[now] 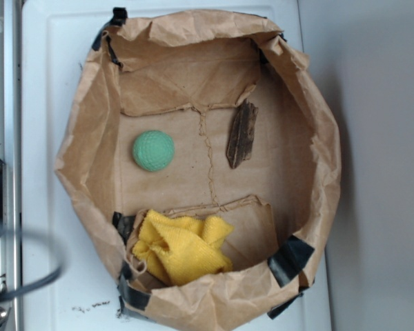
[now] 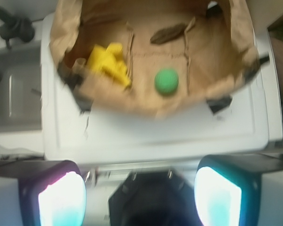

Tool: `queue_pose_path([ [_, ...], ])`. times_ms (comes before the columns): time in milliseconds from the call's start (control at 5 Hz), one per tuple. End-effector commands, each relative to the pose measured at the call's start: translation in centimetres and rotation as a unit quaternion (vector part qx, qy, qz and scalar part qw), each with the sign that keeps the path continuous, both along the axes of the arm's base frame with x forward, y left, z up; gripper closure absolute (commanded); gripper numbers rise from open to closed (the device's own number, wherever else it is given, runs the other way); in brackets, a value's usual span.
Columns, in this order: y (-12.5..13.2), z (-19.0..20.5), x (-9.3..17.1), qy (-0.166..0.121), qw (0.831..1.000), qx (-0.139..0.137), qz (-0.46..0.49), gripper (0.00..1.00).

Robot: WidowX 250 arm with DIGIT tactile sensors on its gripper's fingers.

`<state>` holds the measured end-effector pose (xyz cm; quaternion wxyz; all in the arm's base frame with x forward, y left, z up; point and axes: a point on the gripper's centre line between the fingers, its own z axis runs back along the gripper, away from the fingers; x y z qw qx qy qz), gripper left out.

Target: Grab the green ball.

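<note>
The green ball [image 1: 153, 150] is a small mint-green knitted sphere lying on the floor of an open brown paper bag [image 1: 90, 124], left of its middle. In the wrist view the green ball [image 2: 166, 81] lies inside the bag [image 2: 146, 106], just behind the bag's near wall. My gripper [image 2: 139, 193] is open, its two glowing pads [image 2: 61, 200] wide apart with nothing between them. It hovers outside the bag over the metal rail in front of the white surface, far short of the ball. The exterior view does not show the gripper.
A crumpled yellow cloth [image 1: 183, 247] fills the bag's near corner, and a dark bark-like strip [image 1: 241, 134] lies right of centre. Black tape [image 1: 290, 261] patches the bag's rim. The bag rests on a white appliance top [image 1: 48, 83]. A metal sink [image 2: 14, 89] lies to the left.
</note>
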<state>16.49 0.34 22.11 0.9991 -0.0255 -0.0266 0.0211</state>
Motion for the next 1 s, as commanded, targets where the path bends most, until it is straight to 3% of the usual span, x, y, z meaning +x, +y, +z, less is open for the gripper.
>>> queue_pose_path([
  [0, 4.8, 2.0, 10.0, -0.003, 0.999, 0.02, 0.036, 0.0],
  [400, 4.8, 2.0, 10.0, -0.003, 0.999, 0.02, 0.036, 0.0],
  [600, 3.3, -3.0, 10.0, -0.039, 0.998, 0.021, -0.038, 0.0],
  [800, 0.5, -8.0, 7.9, -0.062, 0.99, 0.025, -0.128, 0.0],
])
